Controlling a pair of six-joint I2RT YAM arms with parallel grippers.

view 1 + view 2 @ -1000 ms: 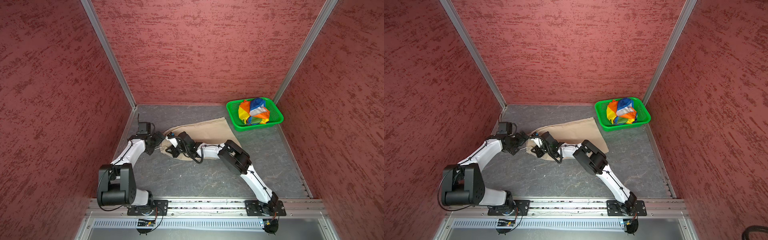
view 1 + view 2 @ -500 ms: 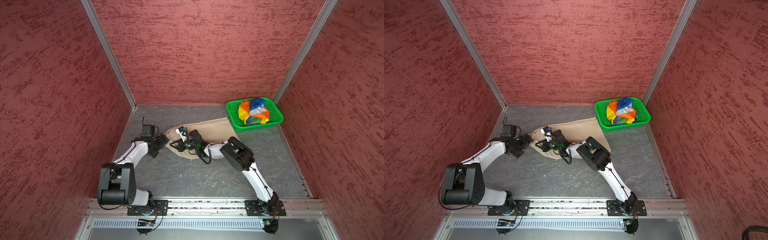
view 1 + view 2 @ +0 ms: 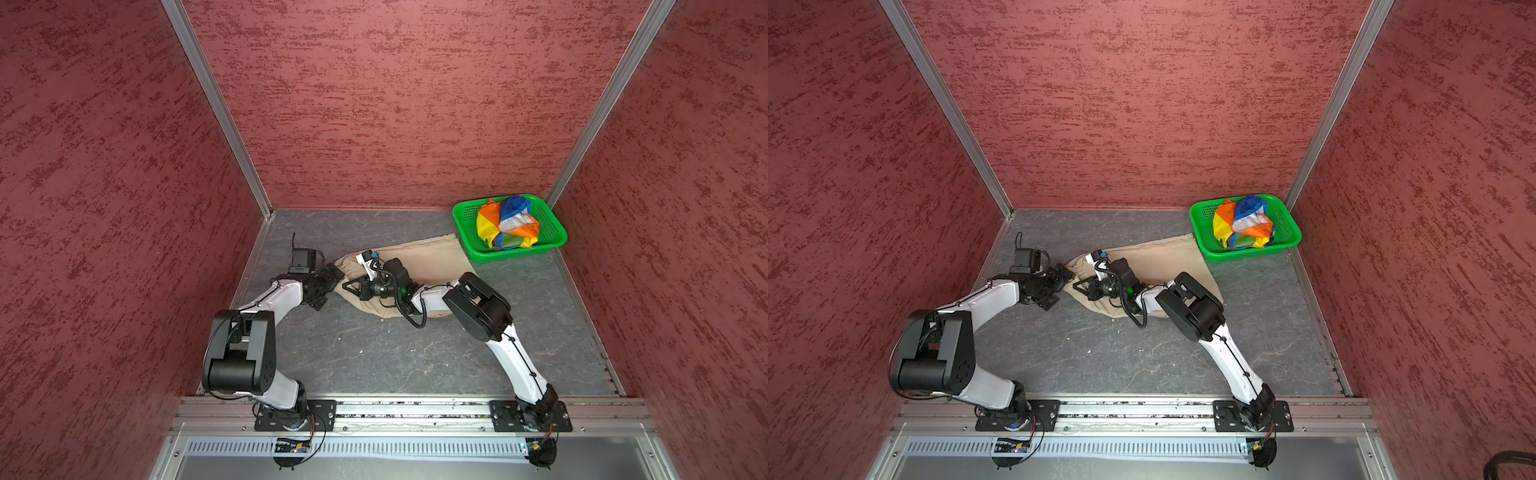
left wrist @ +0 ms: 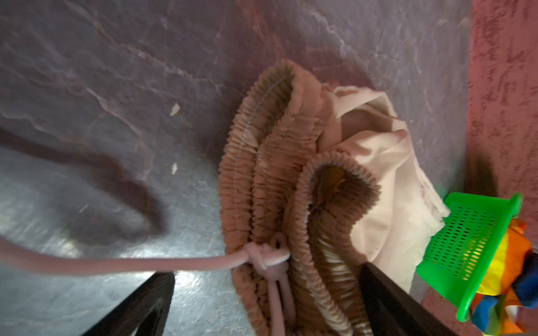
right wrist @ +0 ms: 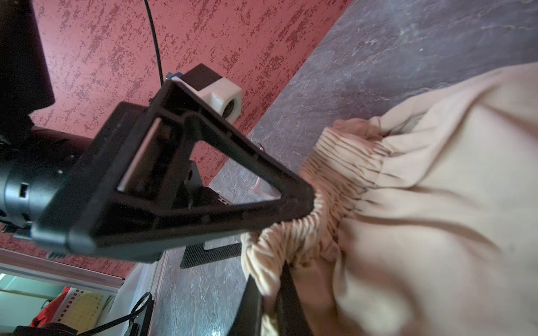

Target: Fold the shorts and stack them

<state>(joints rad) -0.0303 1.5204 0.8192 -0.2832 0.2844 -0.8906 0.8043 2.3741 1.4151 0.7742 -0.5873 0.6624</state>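
Dark grey, stone-veined bench (image 3: 374, 353), boxed on three sides by mottled red walls (image 3: 395, 104) with aluminium corner posts (image 3: 216, 108). Beige shorts (image 3: 428, 259) lie mid-bench, one leg reaching the green basket (image 3: 467, 245) in the far right corner, which holds the rainbow shorts (image 3: 509, 222). My right jaws are clamped on the gathered beige waistband (image 4: 262, 139); my left jaws stand apart just beside it, pale drawstring (image 4: 145, 263) trailing across the bench.

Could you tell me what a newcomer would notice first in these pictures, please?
The rainbow-striped shorts stand out, crumpled in the green basket at the far right corner. Mid-table, the beige shorts lie with their waistband pinched by the shut right gripper, while the open left gripper straddles it.
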